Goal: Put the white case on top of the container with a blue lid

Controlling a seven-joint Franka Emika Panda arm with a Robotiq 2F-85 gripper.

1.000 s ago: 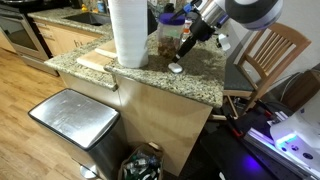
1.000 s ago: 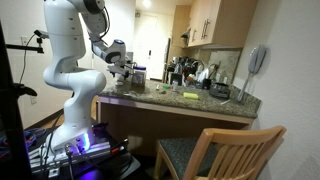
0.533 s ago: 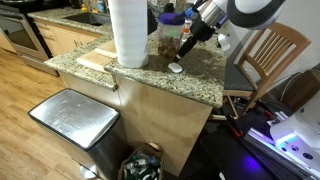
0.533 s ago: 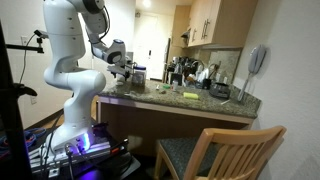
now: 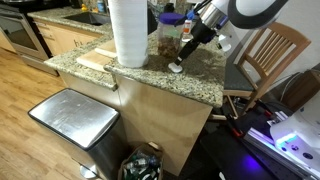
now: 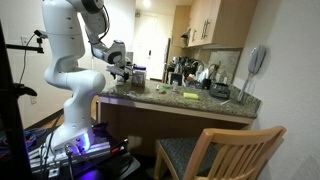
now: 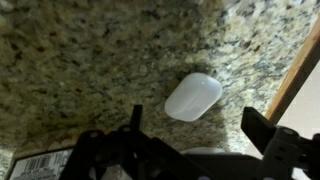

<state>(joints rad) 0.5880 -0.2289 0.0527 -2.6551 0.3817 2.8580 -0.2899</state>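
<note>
The white case [image 7: 193, 97] lies flat on the speckled granite counter, and it also shows as a small white spot in an exterior view [image 5: 177, 68]. My gripper [image 7: 195, 125] hangs just above it with both fingers spread wide, one on each side, touching nothing; it also shows in an exterior view [image 5: 184, 50]. The container with a blue lid [image 5: 169, 33] stands right behind the gripper, a clear jar with brownish contents. In the other exterior view the gripper [image 6: 118, 66] is at the counter's far end and the case is too small to see.
A tall white paper towel roll [image 5: 128, 32] stands on the counter beside the jar. The counter edge [image 7: 296, 62] runs close to the case. A metal bin [image 5: 75, 118] stands below, a wooden chair [image 5: 262, 55] beyond. Kitchen items [image 6: 190, 82] crowd the counter.
The gripper has come down slightly toward the case. The case and jar have not moved.
</note>
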